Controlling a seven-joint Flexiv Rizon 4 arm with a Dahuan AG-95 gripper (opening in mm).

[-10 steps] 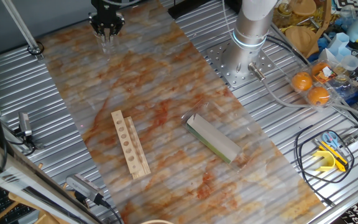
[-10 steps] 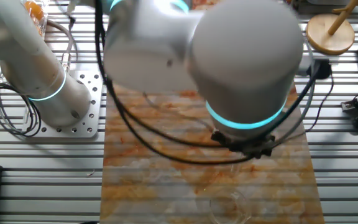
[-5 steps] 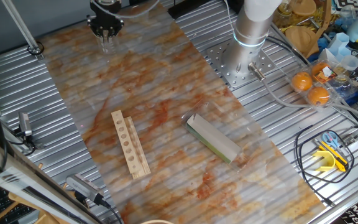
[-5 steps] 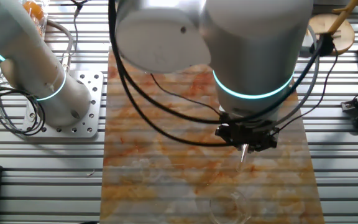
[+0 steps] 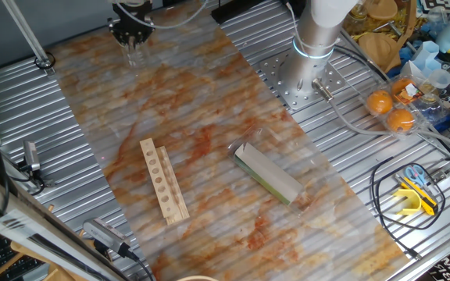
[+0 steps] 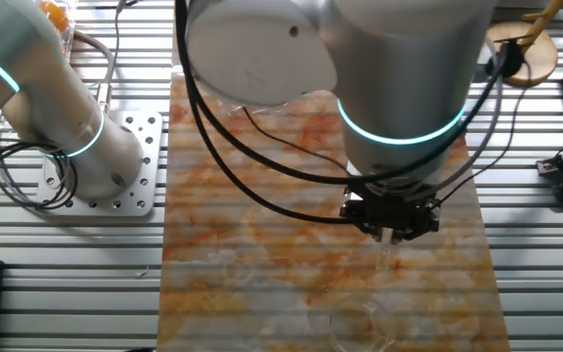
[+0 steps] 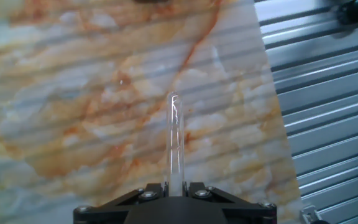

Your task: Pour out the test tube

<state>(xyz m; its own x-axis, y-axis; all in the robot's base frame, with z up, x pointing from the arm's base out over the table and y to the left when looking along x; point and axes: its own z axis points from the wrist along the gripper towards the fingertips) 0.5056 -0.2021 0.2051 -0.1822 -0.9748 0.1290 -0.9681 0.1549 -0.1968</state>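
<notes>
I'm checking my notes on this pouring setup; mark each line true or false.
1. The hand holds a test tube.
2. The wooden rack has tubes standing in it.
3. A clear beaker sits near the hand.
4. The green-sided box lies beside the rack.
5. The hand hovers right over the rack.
1. True: the hand grips the test tube.
2. False: the wooden rack shows only empty holes.
3. True: a clear beaker stands below the hand.
4. True: the green-sided box lies beside the rack, apart from it.
5. False: the hand is at the far end of the mat.

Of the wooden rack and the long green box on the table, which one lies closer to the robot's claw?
The wooden rack, the pale strip with a row of holes. It lies left of the green box, on the side of the gripper, which holds the test tube.
</notes>
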